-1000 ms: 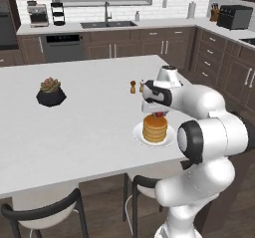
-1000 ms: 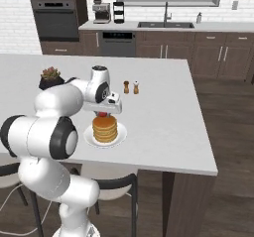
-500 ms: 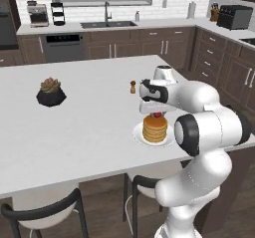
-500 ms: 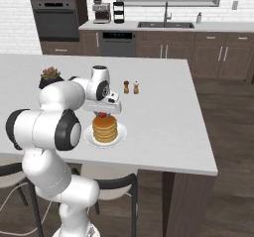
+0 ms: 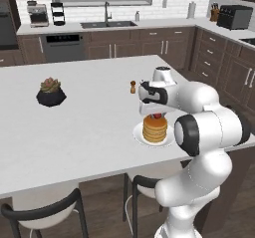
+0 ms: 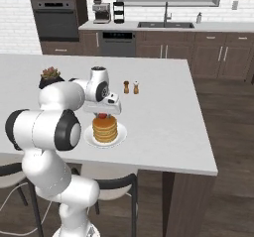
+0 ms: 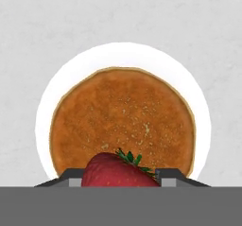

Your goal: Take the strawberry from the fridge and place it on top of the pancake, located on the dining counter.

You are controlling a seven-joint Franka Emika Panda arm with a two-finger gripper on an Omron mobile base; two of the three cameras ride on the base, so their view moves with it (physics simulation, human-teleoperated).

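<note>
Right now your strawberry [image 7: 120, 170] sits pinched between the jaws of the gripper [image 7: 120, 178], at six o'clock over the pancake [image 7: 123, 121], whose white plate [image 5: 139, 132] rests on the dining surface [image 5: 89, 127].

A white plate [image 5: 140, 133] bearing the pancake [image 5: 155, 128] is seen near the right front edge of the dining counter [image 5: 89, 127], with a dark potted plant [image 5: 51, 92] at far left and two small shakers [image 6: 131, 87] farther back.
</note>
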